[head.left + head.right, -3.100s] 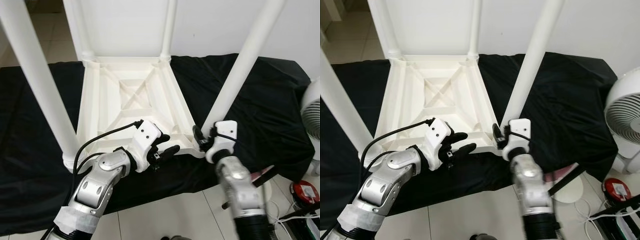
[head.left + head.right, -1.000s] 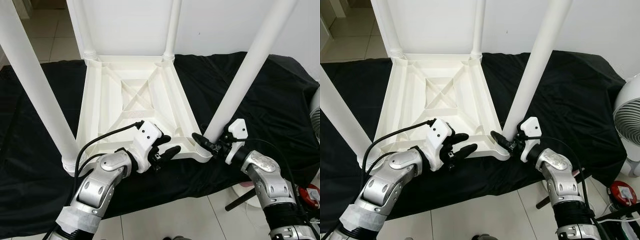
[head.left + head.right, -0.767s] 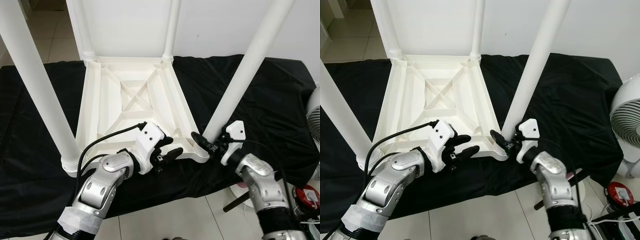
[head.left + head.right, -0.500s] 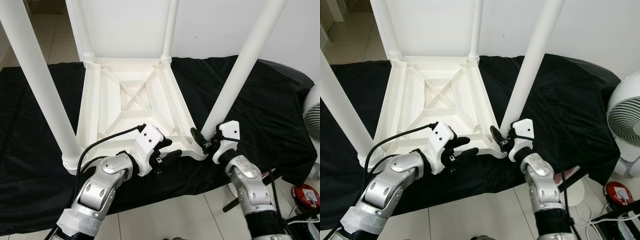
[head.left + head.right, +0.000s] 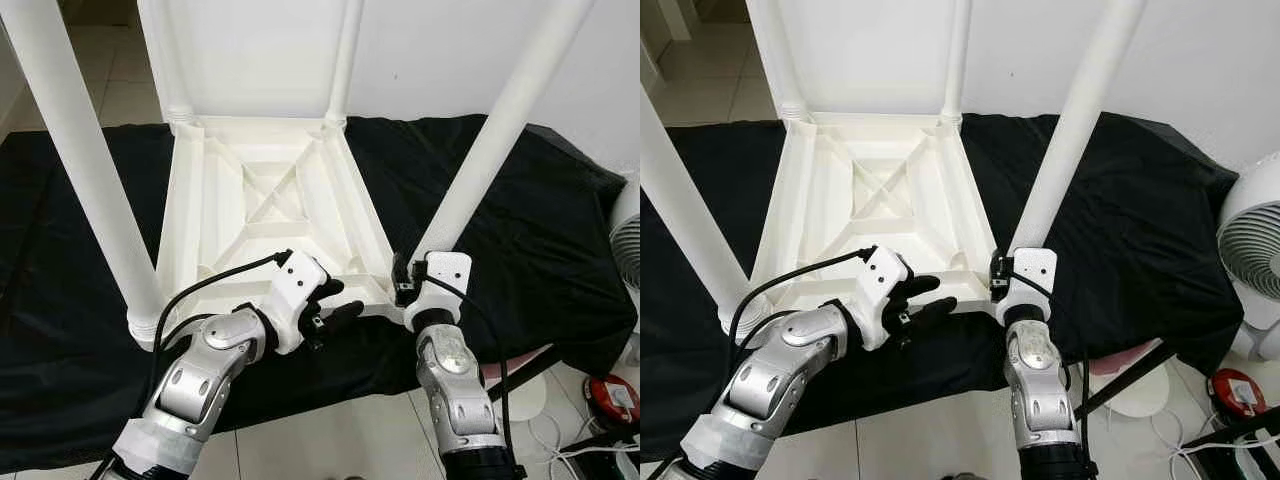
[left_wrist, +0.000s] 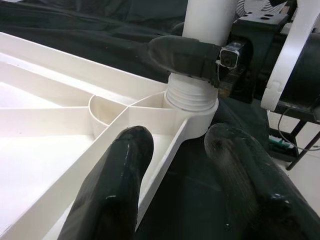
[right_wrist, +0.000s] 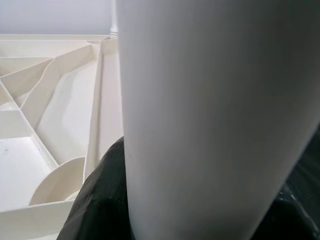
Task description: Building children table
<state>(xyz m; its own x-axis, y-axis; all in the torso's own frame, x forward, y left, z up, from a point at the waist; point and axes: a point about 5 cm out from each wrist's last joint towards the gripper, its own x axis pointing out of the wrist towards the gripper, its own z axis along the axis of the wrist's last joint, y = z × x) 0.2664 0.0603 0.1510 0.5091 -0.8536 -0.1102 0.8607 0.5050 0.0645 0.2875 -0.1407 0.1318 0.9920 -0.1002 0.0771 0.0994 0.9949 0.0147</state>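
Head stereo looks down; both wrist views close on table leg.

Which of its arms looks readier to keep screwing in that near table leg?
The right. The right gripper is shut around the base of the near leg, while the left gripper, open, straddles the edge of the tabletop beside it.

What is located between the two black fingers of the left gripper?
The near edge rim of the upturned white tabletop sits between the open left gripper's fingers, close to the threaded corner socket holding the leg, as the left wrist view shows.
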